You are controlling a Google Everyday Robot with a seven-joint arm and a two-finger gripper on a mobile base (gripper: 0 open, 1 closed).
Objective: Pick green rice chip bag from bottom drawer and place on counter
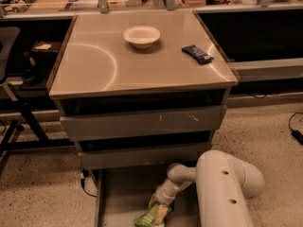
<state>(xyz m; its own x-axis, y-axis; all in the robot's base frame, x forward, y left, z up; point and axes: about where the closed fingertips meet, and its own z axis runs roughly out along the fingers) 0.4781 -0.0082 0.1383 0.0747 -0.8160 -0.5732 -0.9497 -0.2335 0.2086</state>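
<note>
The green rice chip bag lies on the floor of the open bottom drawer, near the picture's lower edge. My gripper reaches down into the drawer from the right and sits right on the bag's upper end, with the white arm above it. The beige counter tops the cabinet and carries no bag.
A white bowl and a dark blue bar wrapper lie on the counter. Two shallower grey drawers are shut above the open one. A dark chair and cables stand at the left; speckled floor lies around.
</note>
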